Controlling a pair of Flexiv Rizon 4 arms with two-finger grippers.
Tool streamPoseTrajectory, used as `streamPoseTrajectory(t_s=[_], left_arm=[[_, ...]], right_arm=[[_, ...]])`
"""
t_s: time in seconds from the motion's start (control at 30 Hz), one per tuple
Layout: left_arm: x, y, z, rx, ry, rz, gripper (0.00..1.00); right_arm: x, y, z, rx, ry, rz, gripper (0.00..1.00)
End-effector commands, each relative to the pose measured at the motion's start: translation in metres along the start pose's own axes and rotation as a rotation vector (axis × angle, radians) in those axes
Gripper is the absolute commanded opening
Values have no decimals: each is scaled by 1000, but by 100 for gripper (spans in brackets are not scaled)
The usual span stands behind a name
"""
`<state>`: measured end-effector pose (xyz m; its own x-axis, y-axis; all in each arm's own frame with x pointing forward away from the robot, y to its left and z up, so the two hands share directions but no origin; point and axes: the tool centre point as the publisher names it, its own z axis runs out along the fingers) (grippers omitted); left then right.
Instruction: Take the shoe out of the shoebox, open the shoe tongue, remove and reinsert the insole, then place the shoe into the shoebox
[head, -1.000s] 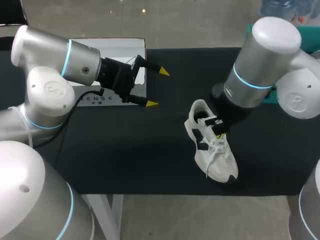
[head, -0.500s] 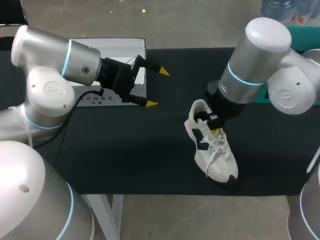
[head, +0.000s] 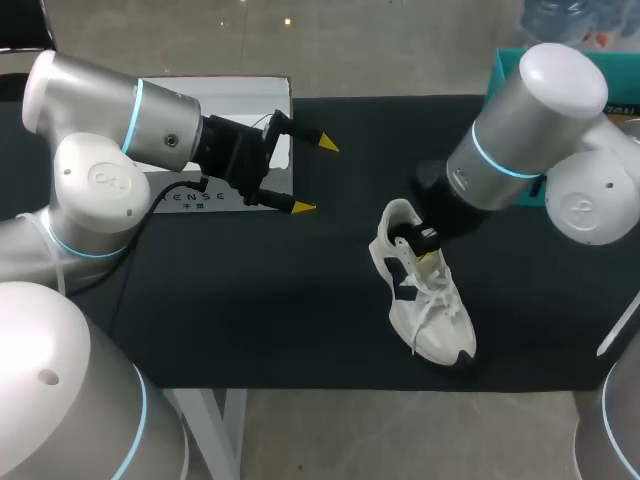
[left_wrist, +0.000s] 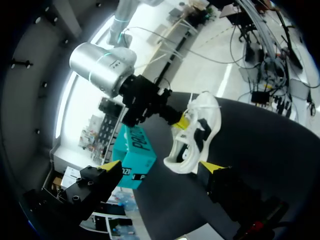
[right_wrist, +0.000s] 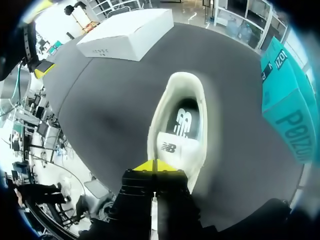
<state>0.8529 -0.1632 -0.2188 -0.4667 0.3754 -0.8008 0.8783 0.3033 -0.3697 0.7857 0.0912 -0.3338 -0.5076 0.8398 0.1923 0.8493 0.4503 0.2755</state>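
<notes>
The white shoe (head: 425, 295) with dark side panels lies on the black table, toe toward the front edge. My right gripper (head: 427, 256) is shut, its yellow tips pressed together at the upper edge of the shoe's tongue (right_wrist: 169, 147), just over the shoe (right_wrist: 177, 125) opening. Nothing shows between its fingers. The insole with its logo (right_wrist: 183, 120) sits inside. My left gripper (head: 315, 175) hangs open and empty above the table beside the white box (head: 240, 95). From the left wrist view, the shoe (left_wrist: 192, 135) lies ahead of the left gripper (left_wrist: 161, 166).
A teal box (right_wrist: 285, 100) stands at the table's far right, close behind my right arm; it shows again as the teal box (left_wrist: 134, 157) in the left wrist view. The white box (right_wrist: 127, 35) sits closed at the far left corner.
My right gripper has shifted a little toward the shoe's heel along the tongue, and its arm has swung. The shoe and the left arm have stayed put.
</notes>
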Motion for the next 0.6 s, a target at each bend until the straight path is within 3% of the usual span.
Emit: streamPoseTrajectory(t_s=[0.03,0.2,0.37,0.53,0.57,0.6], left_arm=[[0,0,0,-1,2,1,100],[0,0,0,-1,2,1,100],[0,0,0,-1,2,1,100],[0,0,0,-1,2,1,100],[0,0,0,-1,2,1,100],[0,0,0,-1,2,1,100]], right_arm=[[-5,-1,-21,58,169,-180,0],[1,7,-16,218,252,-479,0],[14,14,-10,374,238,-747,0],[23,24,-10,478,37,-898,0],[24,25,-10,479,45,-888,0],[23,27,-12,446,63,-845,71]])
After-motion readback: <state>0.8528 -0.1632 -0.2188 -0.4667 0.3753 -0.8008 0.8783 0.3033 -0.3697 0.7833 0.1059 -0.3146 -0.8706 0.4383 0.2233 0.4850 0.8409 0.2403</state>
